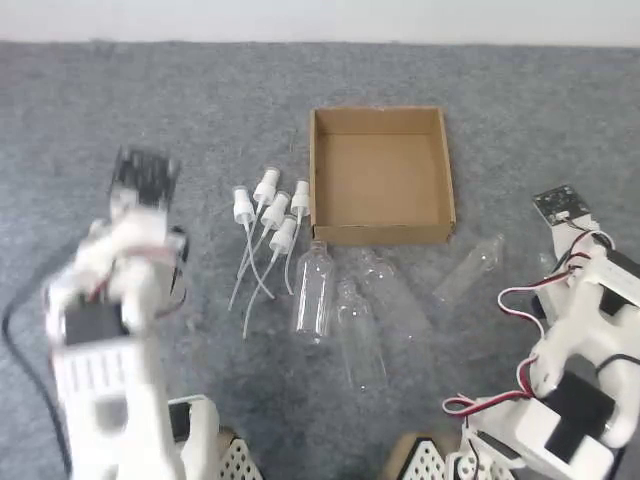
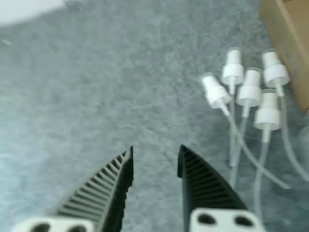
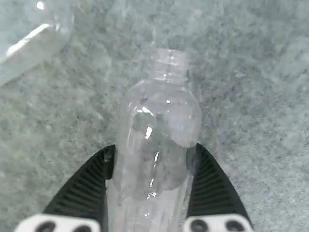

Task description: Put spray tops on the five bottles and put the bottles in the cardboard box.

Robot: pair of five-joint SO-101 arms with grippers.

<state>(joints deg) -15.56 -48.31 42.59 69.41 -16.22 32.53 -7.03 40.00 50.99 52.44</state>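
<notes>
Nearest, the left gripper (image 2: 154,152) hangs well above the grey carpet (image 1: 200,100) with its black ribbed jaws parted and nothing between them. In the high view it sits at the left side (image 1: 145,172), well apart from the bottles.

On the right side, the right gripper (image 3: 154,149) grips a clear held bottle (image 3: 161,130). One jaw presses on each side of the bottle's body, and its open, capless neck points away from the wrist. A second bottle, the lone bottle (image 1: 470,268), lies on the carpet beyond it, between the right arm (image 1: 580,340) and the cardboard box (image 1: 380,233).

In the middle, three more clear bottles lie on their sides without tops: the left bottle (image 1: 315,290), the middle bottle (image 1: 360,340) and a fainter right bottle (image 1: 385,285), close together just in front of the box.

Left of them, five white spray tops (image 1: 270,210) lie clustered on the carpet beside the box's left wall, their thin dip tubes trailing toward the arms and crossing one another. From the left wrist they appear ahead of the open jaws (image 2: 251,92).

Farthest, the open box sits upright with nothing inside.
</notes>
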